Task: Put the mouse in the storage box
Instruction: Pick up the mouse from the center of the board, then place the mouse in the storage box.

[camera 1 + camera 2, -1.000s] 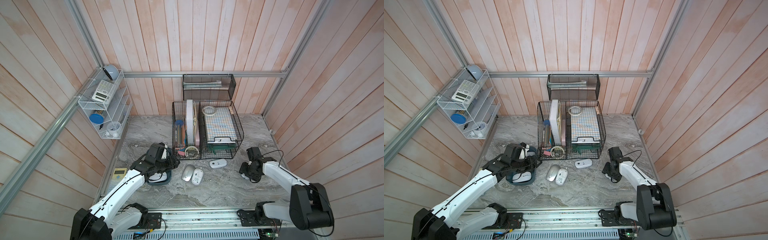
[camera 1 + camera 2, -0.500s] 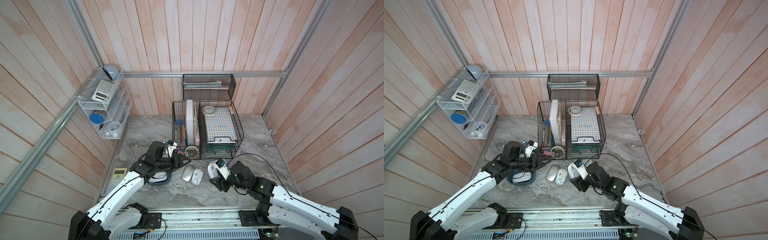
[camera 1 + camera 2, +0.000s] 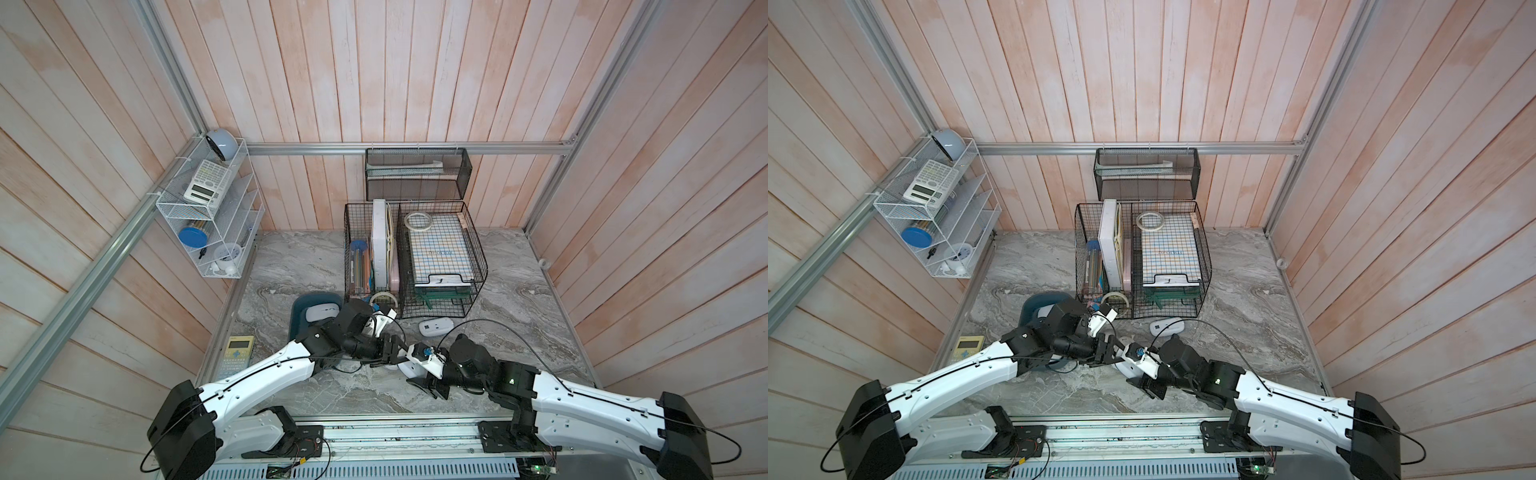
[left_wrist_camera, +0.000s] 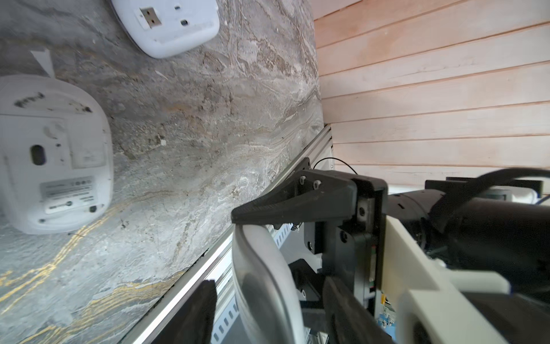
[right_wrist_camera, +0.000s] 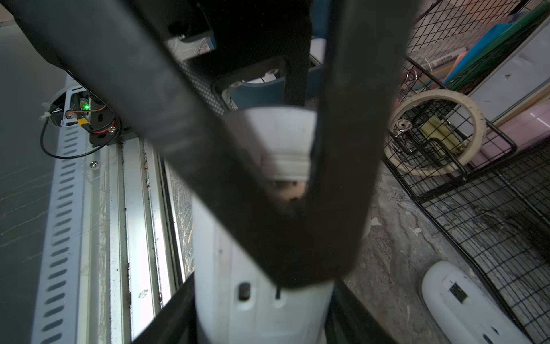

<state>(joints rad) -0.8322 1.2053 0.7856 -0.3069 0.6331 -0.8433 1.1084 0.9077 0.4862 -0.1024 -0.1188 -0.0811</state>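
A white mouse [image 3: 409,369] hangs above the table's front middle, and my right gripper [image 3: 420,377] is shut on it; in the right wrist view the mouse [image 5: 262,297] fills the space between the jaws. My left gripper [image 3: 395,355] reaches in from the left with its jaws open on either side of the same mouse [image 4: 262,277], a small gap showing on each side. The storage box [image 3: 298,320], a dark teal bin, sits left of the arms with two white mice [image 3: 322,311] inside. It is partly hidden by the left arm in both top views [image 3: 1034,305].
Two more white mice lie belly-up on the marble [image 4: 53,155] [image 4: 166,23]; one shows behind the arms [image 3: 434,327]. Black wire baskets [image 3: 473,266] with a tape roll [image 3: 382,298] stand behind. A calculator [image 3: 237,351] lies at the left edge, and a white rack [image 3: 208,216] hangs on the left wall.
The right arm came in from the far right carrying the mouse. The left gripper swung from over the storage box to meet it, and its jaws have narrowed around the mouse.
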